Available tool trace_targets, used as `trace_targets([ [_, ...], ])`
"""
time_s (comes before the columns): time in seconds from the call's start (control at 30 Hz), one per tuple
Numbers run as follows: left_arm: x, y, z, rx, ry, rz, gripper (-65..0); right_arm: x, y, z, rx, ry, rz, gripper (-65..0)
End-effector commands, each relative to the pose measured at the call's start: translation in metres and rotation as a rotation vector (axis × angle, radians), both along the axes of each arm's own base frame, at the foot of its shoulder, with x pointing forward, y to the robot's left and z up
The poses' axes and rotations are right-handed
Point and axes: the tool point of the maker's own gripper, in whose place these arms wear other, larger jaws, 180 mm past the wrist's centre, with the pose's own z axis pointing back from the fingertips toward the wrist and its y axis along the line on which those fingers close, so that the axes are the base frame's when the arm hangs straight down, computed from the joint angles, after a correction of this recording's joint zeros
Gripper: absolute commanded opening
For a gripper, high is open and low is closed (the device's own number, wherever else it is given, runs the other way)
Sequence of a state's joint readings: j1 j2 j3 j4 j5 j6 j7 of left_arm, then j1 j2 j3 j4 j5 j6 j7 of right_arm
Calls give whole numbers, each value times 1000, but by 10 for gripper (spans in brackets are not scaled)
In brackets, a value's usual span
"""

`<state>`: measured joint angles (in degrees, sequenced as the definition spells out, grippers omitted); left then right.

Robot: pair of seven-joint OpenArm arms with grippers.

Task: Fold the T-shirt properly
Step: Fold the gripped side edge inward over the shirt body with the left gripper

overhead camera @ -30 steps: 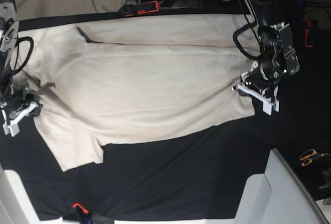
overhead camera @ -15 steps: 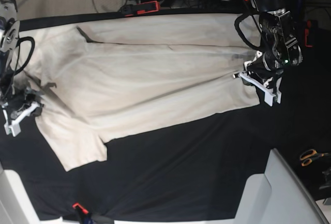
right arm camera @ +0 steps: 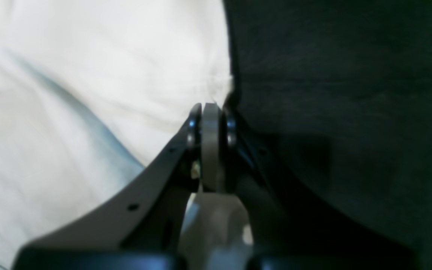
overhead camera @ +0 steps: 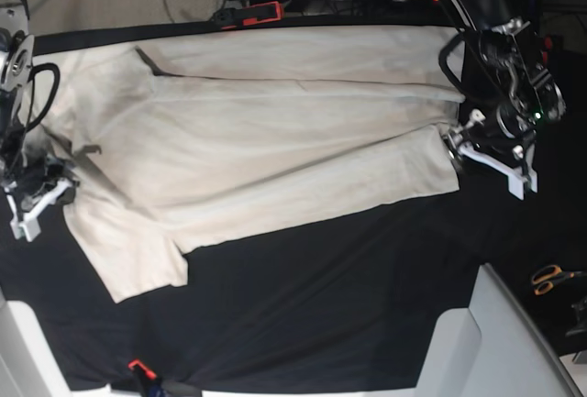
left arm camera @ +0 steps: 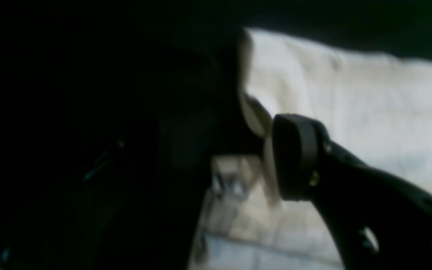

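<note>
The left gripper (overhead camera: 491,154) is seen spread wide beside the hem of the T-shirt (overhead camera: 266,140), gripping nothing, while the right gripper (right arm camera: 210,112) is pinched shut at the opposite edge. The T-shirt is laid on the black tablecloth (overhead camera: 321,305), long axis across the table, collar end towards the right gripper. For a clean fold, the hem should be regripped squarely and kept taut.

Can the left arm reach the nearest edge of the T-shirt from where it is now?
Probably yes. The left gripper stands open right beside the hem of the T-shirt, on the black tablecloth, with nothing between them.
</note>
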<state>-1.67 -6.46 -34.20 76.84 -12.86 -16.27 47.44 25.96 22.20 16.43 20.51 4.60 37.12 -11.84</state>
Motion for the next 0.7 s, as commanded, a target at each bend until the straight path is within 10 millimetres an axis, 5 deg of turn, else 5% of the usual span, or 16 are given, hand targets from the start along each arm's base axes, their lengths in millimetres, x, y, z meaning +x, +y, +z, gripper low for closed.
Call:
trace_targets([
  [0.0, 16, 8, 17, 16, -61, 1, -188, 16, -8, 16, -20, -48, 7, -644],
  [0.43, 54, -3, -4, -102, -50, 32, -186, 19, -5, 17, 2, -63, -19, -644],
  [0.67, 53, -8, -26, -157, -1, 50, -189, 18, -8, 18, -1, -64, -22, -644],
])
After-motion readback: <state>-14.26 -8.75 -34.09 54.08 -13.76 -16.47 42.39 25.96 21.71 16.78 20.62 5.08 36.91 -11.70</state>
